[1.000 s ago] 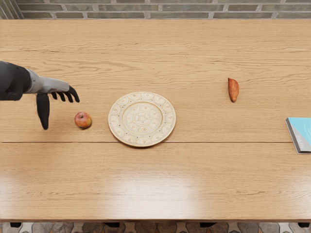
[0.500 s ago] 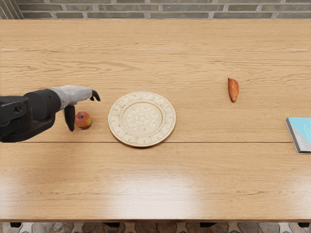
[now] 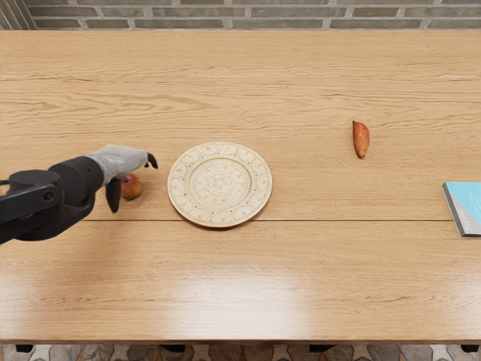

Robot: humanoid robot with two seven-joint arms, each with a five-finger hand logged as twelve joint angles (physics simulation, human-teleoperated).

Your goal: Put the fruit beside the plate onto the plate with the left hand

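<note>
**On the wooden table (image 3: 301,271): left hand (image 3: 124,164) over the apple (image 3: 133,187), beside the plate (image 3: 259,184)**

Light oak-coloured tabletop, plank seams running left to right, with a strip of grey brick wall (image 3: 240,15) along the far edge.

Near the middle, a round cream plate with embossed patterning, its whole face in view. Just left of it, near the rim but not touching: a small red-and-yellow apple, resting on the table, not on the plate. Upper left part of the fruit hidden beneath the hand.

Reaching in from the left edge, a dark forearm ending in a grey-backed left hand, lowered directly over the apple and covering its top. Clamped on the fruit or only cupped above it: impossible to tell from this angle.

Well off to the right, far from the plate, a reddish-orange sweet potato (image 3: 361,138) lying with its pointed end toward the near side. At the right edge, partly cut off, the corner of a blue book (image 3: 464,208).
</note>
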